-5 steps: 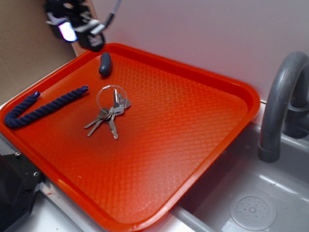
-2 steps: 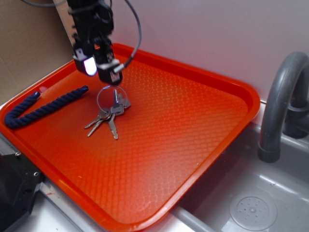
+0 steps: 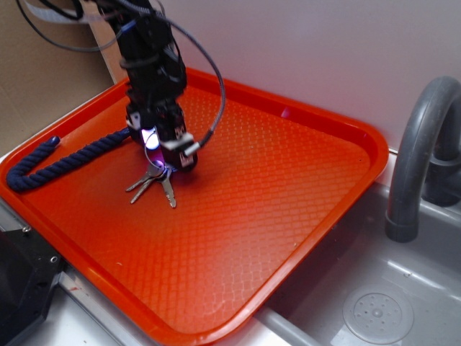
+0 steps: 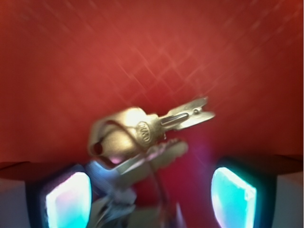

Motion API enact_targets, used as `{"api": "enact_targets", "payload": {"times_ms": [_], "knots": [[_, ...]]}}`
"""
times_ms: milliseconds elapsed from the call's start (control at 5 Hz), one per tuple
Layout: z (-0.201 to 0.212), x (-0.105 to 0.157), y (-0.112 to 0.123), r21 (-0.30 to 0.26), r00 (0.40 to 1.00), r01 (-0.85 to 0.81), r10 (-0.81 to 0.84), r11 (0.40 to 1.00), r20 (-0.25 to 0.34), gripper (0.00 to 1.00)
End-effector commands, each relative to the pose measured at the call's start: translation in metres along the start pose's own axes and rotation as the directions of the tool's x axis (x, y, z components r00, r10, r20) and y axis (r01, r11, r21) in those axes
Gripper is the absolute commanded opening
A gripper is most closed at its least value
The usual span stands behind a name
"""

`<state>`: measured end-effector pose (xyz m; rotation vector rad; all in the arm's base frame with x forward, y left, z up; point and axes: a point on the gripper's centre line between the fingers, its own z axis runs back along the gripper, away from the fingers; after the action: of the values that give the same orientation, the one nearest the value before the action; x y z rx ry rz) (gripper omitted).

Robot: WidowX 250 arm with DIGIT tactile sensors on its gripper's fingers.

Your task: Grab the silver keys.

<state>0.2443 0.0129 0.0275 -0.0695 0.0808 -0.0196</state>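
Silver keys (image 3: pixel 153 184): lying flat on the orange tray (image 3: pixel 288 216), ring end under the pincer.
Pincer (image 3: pixel 167 160): spread, fingers straddling the key heads.
Progress: reach done; closing and lifting remain.

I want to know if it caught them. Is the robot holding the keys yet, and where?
Not yet. The pincer is open, one finger on each side of the silver keys, which lie on the orange tray.

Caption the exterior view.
Black gripper lowered onto silver metal keys on an orange plastic tray.
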Motion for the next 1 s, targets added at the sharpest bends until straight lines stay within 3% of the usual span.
{"api": "enact_targets", "payload": {"times_ms": [0,200,400,600,800], "knots": [[-0.002,0.005,-0.009,0.008,1.000,0.011,-0.011,1.000,0.015,0.00],[0.017,0.011,-0.007,-0.019,1.000,0.010,-0.009,1.000,0.018,0.00],[0.067,0.005,-0.008,-0.057,0.995,0.044,-0.039,0.997,0.089,0.00],[0.115,-0.021,-0.013,-0.025,0.968,0.076,-0.068,0.997,0.243,0.00],[0.159,-0.058,-0.022,0.060,0.918,0.058,-0.077,0.996,0.388,0.00]]}}
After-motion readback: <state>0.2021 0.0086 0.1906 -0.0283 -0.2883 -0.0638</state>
